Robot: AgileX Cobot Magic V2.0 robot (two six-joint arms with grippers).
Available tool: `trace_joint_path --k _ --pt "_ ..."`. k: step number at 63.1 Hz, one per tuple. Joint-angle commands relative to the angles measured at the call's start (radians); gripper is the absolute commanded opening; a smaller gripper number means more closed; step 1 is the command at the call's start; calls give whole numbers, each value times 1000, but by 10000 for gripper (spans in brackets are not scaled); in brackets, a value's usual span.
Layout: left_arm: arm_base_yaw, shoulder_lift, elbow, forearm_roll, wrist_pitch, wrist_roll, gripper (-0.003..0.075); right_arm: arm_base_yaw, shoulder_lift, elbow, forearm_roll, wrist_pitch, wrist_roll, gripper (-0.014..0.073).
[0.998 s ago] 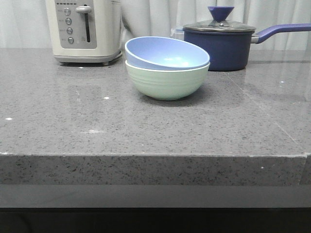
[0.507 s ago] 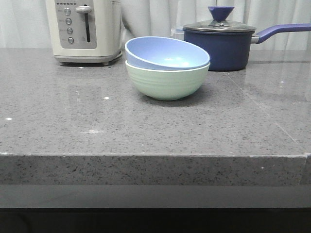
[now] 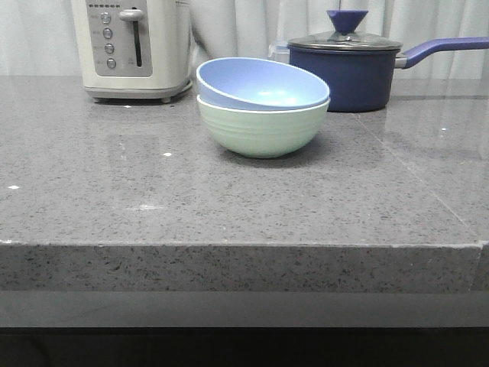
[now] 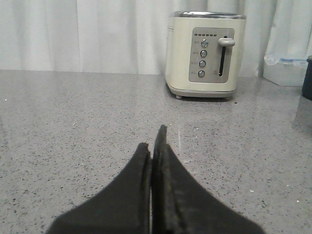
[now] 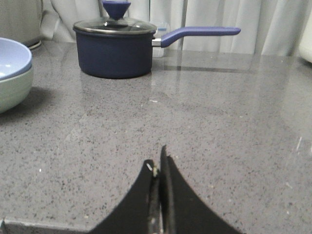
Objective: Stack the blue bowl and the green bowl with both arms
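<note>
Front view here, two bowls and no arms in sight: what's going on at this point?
Nothing is being handled. The blue bowl sits nested inside the green bowl on the counter, tilted a little rather than level, so the stack looks done. Both arms are pulled back: the left hand is shut and empty, facing the toaster, and the right hand is shut and empty, off to the side of the bowls, facing the saucepan.

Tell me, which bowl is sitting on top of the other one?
The blue bowl is on top. It sits tilted inside the green bowl, which rests on the counter and has faint ridges under its rim.
</note>
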Motion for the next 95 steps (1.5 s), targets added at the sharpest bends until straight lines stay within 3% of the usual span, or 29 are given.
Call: trace_joint_path --k 1,95 --pt "-5 -16 7 -1 -73 -3 -20 -8 -20 -5 5 -113 -12 -63" --pt "-5 -16 7 -1 -73 -3 -20 -42 -20 -5 5 -128 -12 -63"
